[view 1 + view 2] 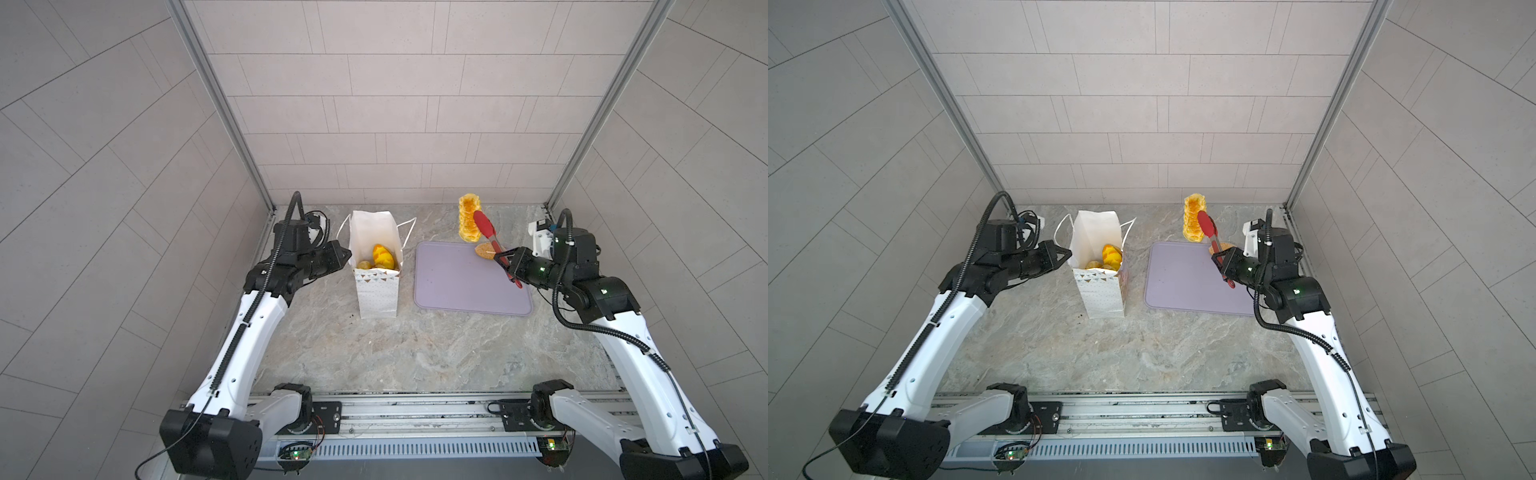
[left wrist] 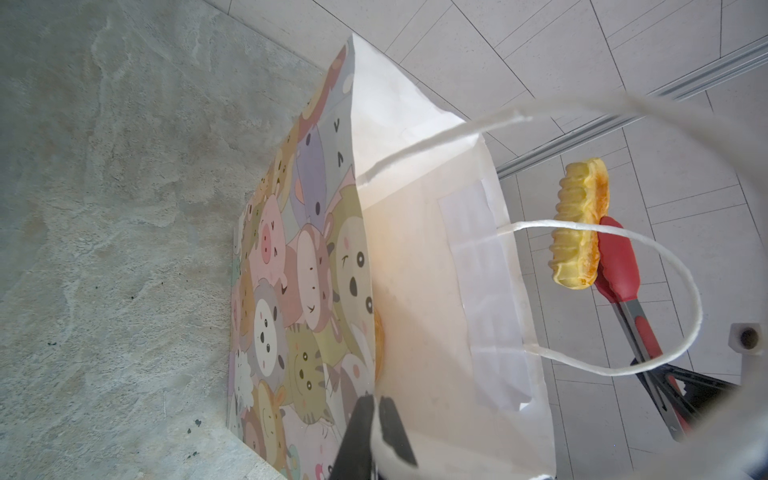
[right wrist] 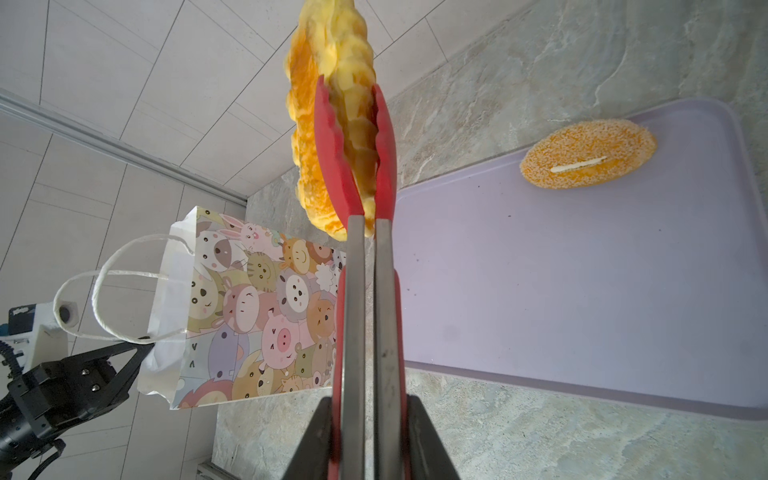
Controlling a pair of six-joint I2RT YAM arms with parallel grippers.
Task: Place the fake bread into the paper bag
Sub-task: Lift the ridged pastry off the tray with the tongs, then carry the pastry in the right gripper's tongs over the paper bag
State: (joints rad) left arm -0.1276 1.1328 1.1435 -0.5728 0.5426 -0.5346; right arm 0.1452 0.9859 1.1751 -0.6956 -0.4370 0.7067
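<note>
The paper bag [image 1: 376, 286] [image 1: 1102, 291] [image 2: 415, 257] [image 3: 257, 307] stands upright and open at the left centre in both top views. Inside it lie an orange-yellow loaf [image 1: 382, 256] [image 1: 1112, 255] and small rolls [image 1: 365, 264]. My left gripper [image 1: 347, 252] [image 1: 1068, 252] [image 2: 376, 401] is shut on the bag's left rim. My right gripper [image 1: 508, 266] [image 1: 1221, 264] [image 3: 368, 405] is shut on the red-tipped tongs [image 1: 484, 226] [image 1: 1206, 226] [image 2: 619, 262] [image 3: 355, 291]. The tongs pinch a ridged yellow loaf [image 1: 467, 216] [image 1: 1192, 216] [image 2: 575, 224] [image 3: 345, 41] held in the air. A seeded bun [image 1: 484, 250] [image 3: 588, 153] rests on the tray's far corner.
The flat lilac tray [image 1: 457, 286] [image 1: 1183, 286] [image 3: 582, 291] lies right of the bag on the marble tabletop. Tiled walls with metal posts close in the back and sides. A white mount [image 1: 540, 237] sits on my right wrist. A metal rail [image 1: 415, 415] runs along the front.
</note>
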